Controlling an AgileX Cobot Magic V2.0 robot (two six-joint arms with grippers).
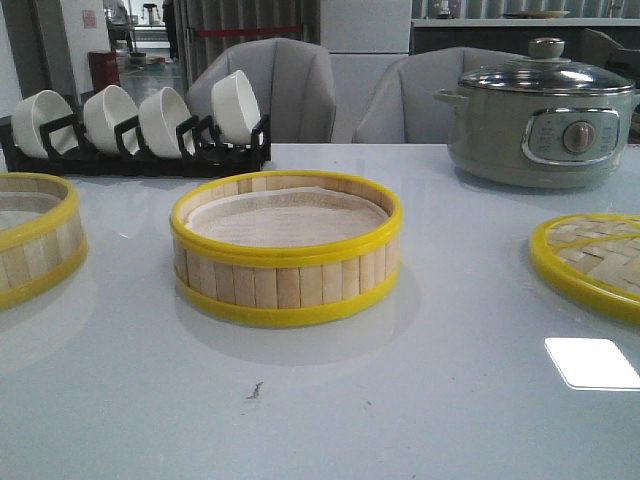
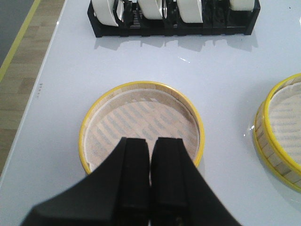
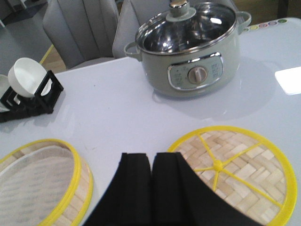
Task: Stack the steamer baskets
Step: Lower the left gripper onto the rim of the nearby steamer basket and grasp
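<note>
Evidently no stacking done: two steamer baskets stand apart on bench (image 1: 420,400). Left basket (image 2: 141,127) lies just below and ahead of left jaws (image 2: 150,155), pressed closed, empty. Right jaws (image 3: 151,169) likewise closed, empty, between centre basket (image 3: 42,183) and woven lid (image 3: 235,169). Opening of left jaws required, then rim grasp.

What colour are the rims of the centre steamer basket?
Yellow, on the centre steamer basket; clearest in the front view.

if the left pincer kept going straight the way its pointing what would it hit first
Most likely the paper liner inside the left steamer basket: the shut left pincer aims into it, though depth is unclear.
</note>
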